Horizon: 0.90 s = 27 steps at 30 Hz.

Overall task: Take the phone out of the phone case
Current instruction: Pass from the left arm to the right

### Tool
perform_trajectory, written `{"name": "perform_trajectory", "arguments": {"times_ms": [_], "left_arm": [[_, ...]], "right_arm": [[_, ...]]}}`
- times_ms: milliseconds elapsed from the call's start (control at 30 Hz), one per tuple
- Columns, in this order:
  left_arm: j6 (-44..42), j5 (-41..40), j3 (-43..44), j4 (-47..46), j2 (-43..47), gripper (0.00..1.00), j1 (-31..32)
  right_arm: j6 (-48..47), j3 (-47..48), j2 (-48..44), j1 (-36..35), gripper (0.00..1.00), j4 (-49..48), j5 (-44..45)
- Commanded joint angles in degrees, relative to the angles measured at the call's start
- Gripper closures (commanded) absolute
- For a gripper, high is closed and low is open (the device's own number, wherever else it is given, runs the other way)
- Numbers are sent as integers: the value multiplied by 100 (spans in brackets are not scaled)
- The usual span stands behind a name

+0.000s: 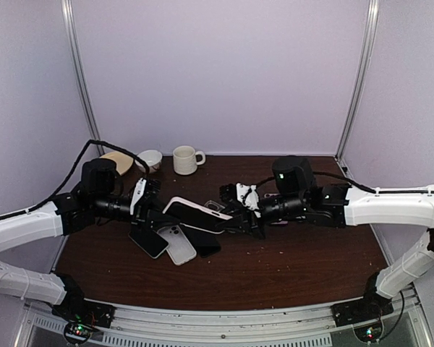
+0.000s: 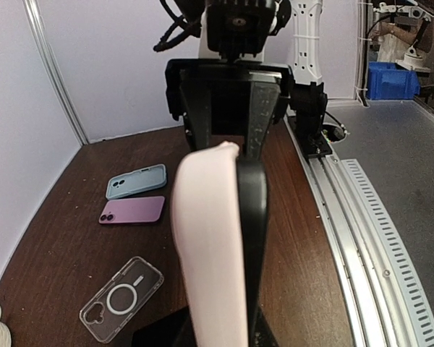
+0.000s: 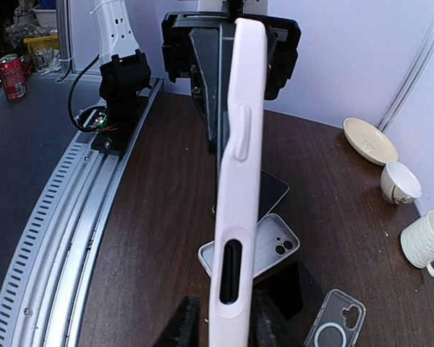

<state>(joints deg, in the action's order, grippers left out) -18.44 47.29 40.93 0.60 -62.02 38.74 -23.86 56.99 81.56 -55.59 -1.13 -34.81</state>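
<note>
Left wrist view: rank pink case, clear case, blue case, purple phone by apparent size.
1. pink case, though it's nearest the camera.
2. clear case, also fairly near.
3. blue case and purple phone look alike; no ranking.

Matt pale-pink rubbery phone case (image 3: pixel 235 181), glossy black phone (image 1: pixel 201 217), dark wood-grain table (image 1: pixel 296 267)

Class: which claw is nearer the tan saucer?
Left. The left claw sits close by, front-right of the saucer; the right claw is farther right, beyond the phone case.
</note>
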Motion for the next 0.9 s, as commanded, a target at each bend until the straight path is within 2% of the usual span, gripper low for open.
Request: {"name": "perform_trajectory", "arguments": {"times_ms": [0,67,100,233,333,367,433,633,867], "left_arm": [[-182,65,196,-377,109,100,35],[-211,103,194,-350,136,100,41],[-244,117,196,-329,156,100,45],[-479,303,170,-134,260,98,46],[-1169,805,140,469,396,51,45],[-1465,952,120,727,449,42,46],[-1885,1052,112,1074,561,35,54],[-2167,1338,241,1630,625,40,55],[-2084,1622,257,1521,567,51,63]], "right_arm": [[36,189,68,-33,83,-118,-177],[-31,206,79,-39,97,-39,-216],[-61,214,79,-39,100,-4,-232],[-131,199,35,-48,100,54,-235],[-226,177,-35,-48,100,69,-219],[-267,166,-61,-48,100,69,-241],[-491,155,-137,-48,100,284,-493],[-751,-88,-426,-48,100,234,-887],[-808,-296,-555,-57,100,-100,-1146]]}}
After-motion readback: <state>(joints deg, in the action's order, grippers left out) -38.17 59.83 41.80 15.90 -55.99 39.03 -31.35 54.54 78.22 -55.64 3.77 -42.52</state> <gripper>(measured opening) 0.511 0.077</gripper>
